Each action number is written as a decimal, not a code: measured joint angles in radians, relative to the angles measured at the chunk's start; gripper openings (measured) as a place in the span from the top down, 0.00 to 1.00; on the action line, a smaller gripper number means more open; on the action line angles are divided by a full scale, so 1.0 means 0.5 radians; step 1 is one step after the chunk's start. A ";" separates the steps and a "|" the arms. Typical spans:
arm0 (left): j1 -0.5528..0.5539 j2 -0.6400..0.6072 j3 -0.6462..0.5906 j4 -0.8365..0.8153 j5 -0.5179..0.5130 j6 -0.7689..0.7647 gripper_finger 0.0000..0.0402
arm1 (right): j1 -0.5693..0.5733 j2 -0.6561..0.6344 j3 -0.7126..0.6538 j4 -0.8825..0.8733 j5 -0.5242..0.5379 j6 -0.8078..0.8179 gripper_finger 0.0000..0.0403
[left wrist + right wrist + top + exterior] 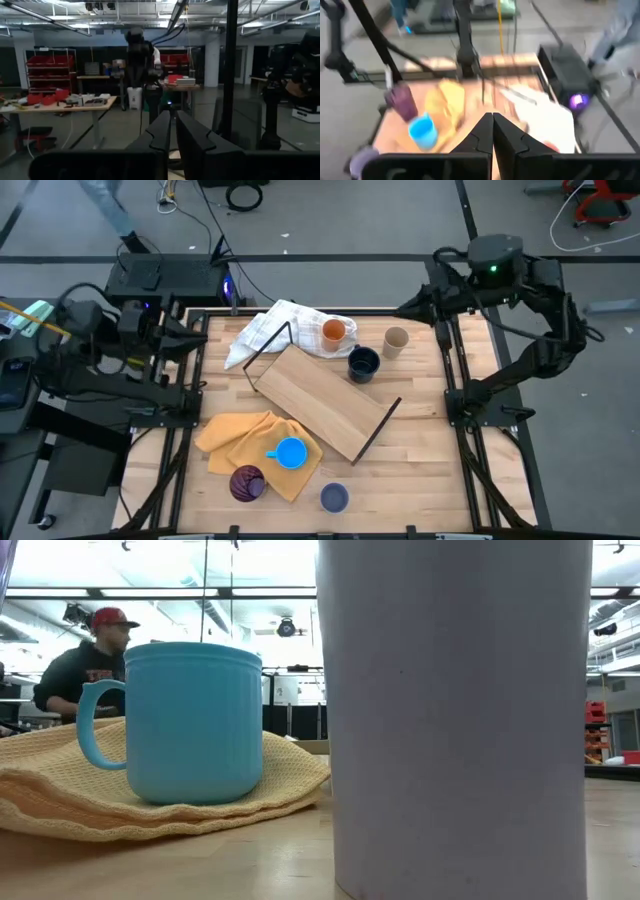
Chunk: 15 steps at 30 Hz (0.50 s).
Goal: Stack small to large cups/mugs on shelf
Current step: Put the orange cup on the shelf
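Pale lavender-blue cup (460,720) fills low view, cut by edges, hiding table behind; right wrist view blurred.

A: what's the room like?
B: big workshop, grey floor (330,220), ceiling strip lights (60,592), red bin shelving (47,67), a cluttered workbench (75,102), person in a red cap (90,660).

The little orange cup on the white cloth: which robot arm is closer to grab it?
Probably the right. The small orange cup sits right of the table's middle, near the light wooden shelf board. The right gripper waits nearer it than the left gripper. Both jaws are shut.
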 joint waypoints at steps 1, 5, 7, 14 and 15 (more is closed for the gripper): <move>0.001 0.044 0.065 -0.055 -0.003 0.009 0.90 | 0.001 0.004 -0.008 -0.056 -0.001 0.007 0.96; 0.000 0.202 0.266 -0.211 -0.049 0.020 0.89 | 0.028 0.063 -0.047 -0.280 -0.005 0.011 0.96; 0.001 0.258 0.342 -0.276 -0.063 0.007 0.89 | 0.059 0.085 -0.072 -0.336 -0.018 -0.031 0.96; 0.000 0.394 0.443 -0.317 -0.066 0.006 0.88 | 0.136 0.187 -0.154 -0.388 -0.049 -0.140 0.82; 0.000 0.404 0.444 -0.315 -0.066 0.007 0.88 | 0.136 0.203 -0.154 -0.386 -0.049 -0.136 0.78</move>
